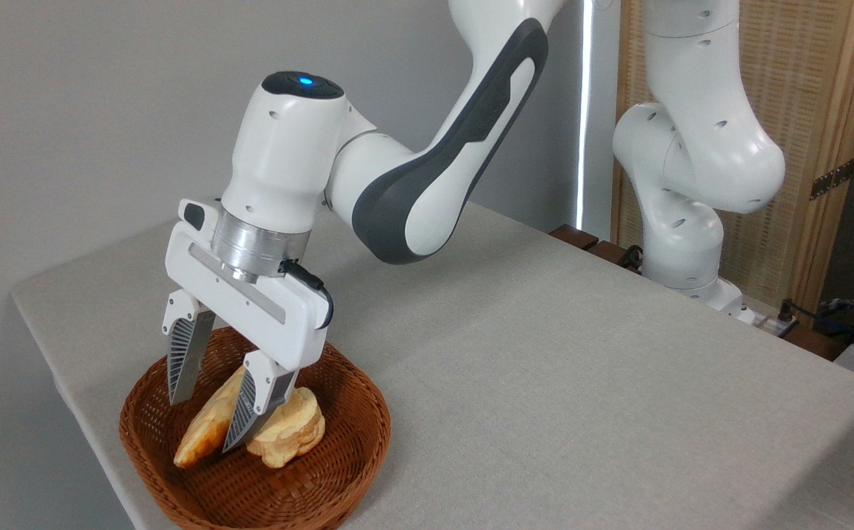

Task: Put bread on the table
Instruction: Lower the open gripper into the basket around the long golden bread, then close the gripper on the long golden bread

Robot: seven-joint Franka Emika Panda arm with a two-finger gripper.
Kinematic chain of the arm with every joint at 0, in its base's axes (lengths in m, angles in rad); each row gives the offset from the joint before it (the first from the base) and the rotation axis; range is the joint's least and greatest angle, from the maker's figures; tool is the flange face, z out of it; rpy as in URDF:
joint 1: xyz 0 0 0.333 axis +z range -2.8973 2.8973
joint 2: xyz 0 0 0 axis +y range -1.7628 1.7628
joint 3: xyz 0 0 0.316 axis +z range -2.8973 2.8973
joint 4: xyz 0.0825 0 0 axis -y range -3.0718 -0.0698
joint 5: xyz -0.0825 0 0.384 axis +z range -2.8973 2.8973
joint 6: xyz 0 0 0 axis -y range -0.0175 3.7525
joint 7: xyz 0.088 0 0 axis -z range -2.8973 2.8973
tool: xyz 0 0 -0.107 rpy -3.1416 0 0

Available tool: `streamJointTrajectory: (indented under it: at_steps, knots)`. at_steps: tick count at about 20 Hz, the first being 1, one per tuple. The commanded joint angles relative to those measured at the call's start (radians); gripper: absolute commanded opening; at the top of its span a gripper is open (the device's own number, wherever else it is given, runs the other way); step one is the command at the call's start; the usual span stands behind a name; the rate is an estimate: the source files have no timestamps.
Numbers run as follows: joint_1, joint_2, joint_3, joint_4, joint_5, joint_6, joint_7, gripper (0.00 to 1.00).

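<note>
While the hand (205,423) hangs wide open inside the basket (339,471), the bread (206,427) lies between its fingers, a bun (291,434) just beside; closing squarely across the bread alone should lift it cleanly toward the bench (545,368).

White glossy arm (427,184), dark grey joint panels, blue light on top, silver wrist ring, ribbed grey fingers (184,357).

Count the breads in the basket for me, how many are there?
2. The long bread leans in the middle of the basket, between the open jaws. The round bun sits right beside it. None lie on the table; the jaws might hide more.
</note>
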Motion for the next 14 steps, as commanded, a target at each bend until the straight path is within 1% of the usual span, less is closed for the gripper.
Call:
streamJointTrajectory:
  at_steps: [1, 3, 4, 5, 6, 8, 14]
  knots:
    - [0.0, 0.011, -0.002, 0.003, -0.006, 0.046, 0.006, 0.86]
    - [0.0, 0.01, -0.003, 0.003, -0.005, 0.046, 0.014, 0.46]
    - [0.0, 0.01, -0.003, 0.003, -0.005, 0.046, 0.014, 0.33]
    - [0.0, 0.01, -0.003, 0.003, -0.005, 0.046, 0.014, 0.24]
    - [0.0, 0.01, -0.005, 0.003, -0.005, 0.046, 0.014, 0.2]
    - [0.0, 0.01, -0.014, 0.003, -0.005, 0.046, 0.014, 0.19]
    - [0.002, 0.008, -0.014, 0.001, -0.005, 0.046, 0.014, 0.19]
